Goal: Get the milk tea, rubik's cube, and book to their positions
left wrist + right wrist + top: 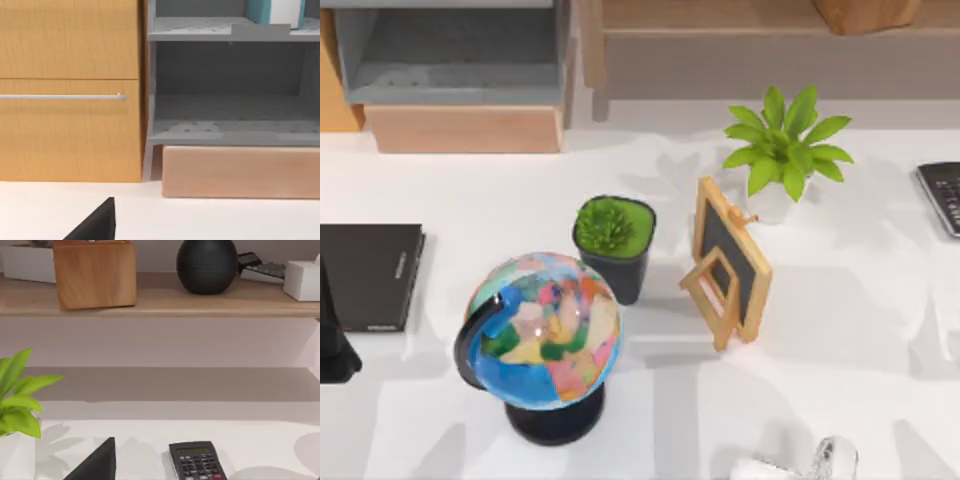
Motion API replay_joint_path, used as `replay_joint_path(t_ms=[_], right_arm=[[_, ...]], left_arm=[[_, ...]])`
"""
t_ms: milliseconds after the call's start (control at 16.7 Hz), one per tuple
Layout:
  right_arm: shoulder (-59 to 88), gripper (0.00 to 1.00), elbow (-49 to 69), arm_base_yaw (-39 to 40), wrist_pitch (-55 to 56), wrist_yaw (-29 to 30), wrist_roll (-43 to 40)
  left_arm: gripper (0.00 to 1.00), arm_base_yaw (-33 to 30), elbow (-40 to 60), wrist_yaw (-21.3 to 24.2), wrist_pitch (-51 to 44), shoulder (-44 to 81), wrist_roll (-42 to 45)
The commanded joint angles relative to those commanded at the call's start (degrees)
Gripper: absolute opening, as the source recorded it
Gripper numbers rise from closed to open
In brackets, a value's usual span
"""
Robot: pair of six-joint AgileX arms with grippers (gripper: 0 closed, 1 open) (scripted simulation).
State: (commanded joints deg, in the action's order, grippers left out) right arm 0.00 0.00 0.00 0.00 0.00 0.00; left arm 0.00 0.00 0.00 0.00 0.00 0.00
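Both grippers' openings cannot be told; the left arm (334, 330) sits parked beside the thin black book (368, 275).

A teal book (272, 11) with white page edges stands on the grey shelf's (220, 30) upper level, its top cut off by the left wrist view's edge. From above, a calculator (942, 195) runs off the table's right side, and a pale, blurred shape (820, 462) sits cropped at the bottom edge.

Globe (545, 335), potted succulent (614, 232), small chalkboard easel (728, 262), calculator (196, 460)
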Motion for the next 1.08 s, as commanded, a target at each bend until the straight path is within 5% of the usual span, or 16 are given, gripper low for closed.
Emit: replay_joint_path(t_ms=[420,1080], right_arm=[[0.0,1.00,0.0,0.0,0.0,0.0,0.0],[0.0,1.00,0.0,0.0,0.0,0.0,0.0]], left_arm=[[1.00,-1.8,6.3,-0.6,3.2,8.7,0.0],[1.00,-8.7,40.7,-7.0,20.5,61.8,-0.5]])
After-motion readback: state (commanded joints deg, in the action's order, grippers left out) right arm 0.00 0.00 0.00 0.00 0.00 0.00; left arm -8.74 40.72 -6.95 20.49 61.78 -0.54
